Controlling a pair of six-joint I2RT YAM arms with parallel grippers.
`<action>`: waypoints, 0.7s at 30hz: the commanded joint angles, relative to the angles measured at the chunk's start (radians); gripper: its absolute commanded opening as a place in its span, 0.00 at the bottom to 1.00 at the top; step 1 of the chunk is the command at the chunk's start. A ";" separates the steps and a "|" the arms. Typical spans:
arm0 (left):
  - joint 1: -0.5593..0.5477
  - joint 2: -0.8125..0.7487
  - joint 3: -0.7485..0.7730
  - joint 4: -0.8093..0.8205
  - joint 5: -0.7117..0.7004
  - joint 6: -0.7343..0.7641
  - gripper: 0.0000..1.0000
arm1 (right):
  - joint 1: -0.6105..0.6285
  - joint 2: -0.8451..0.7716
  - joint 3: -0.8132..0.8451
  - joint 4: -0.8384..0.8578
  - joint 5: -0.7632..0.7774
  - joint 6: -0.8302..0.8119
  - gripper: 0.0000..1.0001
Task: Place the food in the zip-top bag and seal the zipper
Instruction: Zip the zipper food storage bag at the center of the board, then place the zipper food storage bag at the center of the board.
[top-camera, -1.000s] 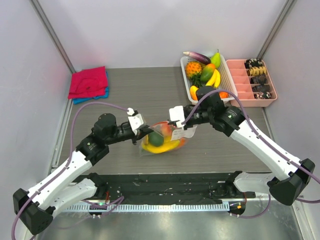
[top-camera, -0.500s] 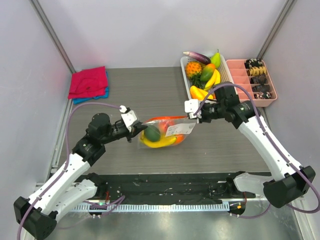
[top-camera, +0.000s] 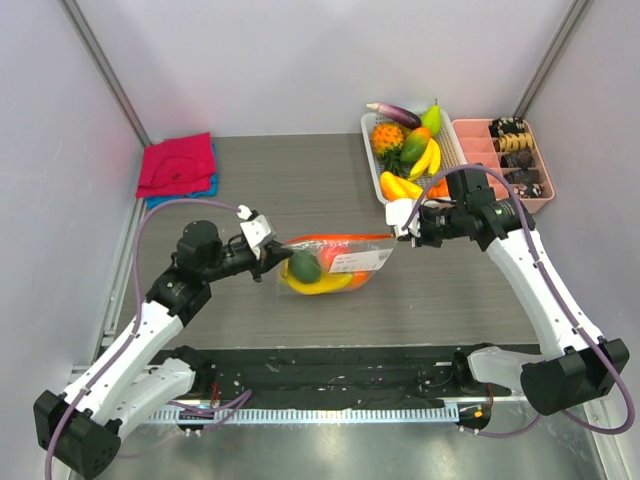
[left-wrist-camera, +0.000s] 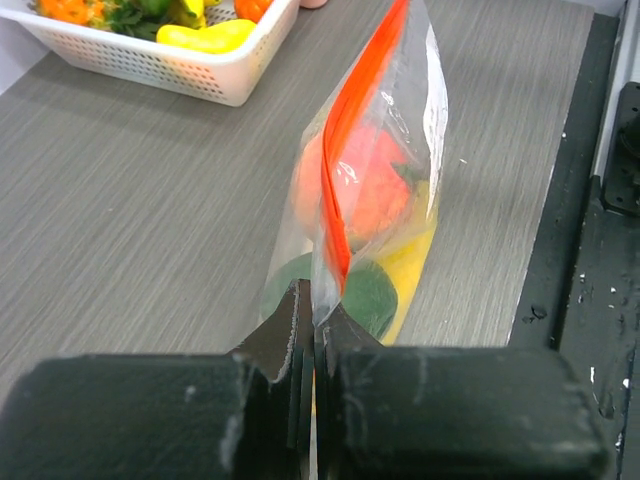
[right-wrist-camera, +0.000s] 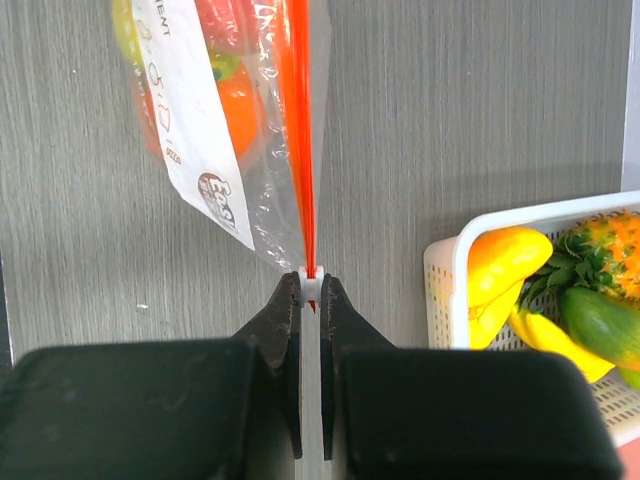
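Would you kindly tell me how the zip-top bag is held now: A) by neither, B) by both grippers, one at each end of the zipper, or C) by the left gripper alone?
B: the left gripper and the right gripper are each shut on an end of the zipper, the zip-top bag stretched between them.

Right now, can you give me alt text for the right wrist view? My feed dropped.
The right gripper has its jaws shut on the end of the orange-red zipper of the zip-top bag, which stretches straight away from the camera. Orange and red food shows through the plastic, and a white basket of toy produce sits at lower right.
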 joint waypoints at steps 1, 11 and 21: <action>0.020 0.010 0.048 0.012 0.050 -0.012 0.10 | -0.026 -0.032 0.040 0.057 0.031 0.080 0.01; 0.006 0.076 0.283 -0.249 0.063 -0.044 0.61 | 0.018 -0.001 0.063 0.207 -0.088 0.269 0.01; -0.130 0.461 0.669 -0.493 0.006 -0.125 0.53 | 0.067 0.003 0.055 0.312 -0.088 0.354 0.01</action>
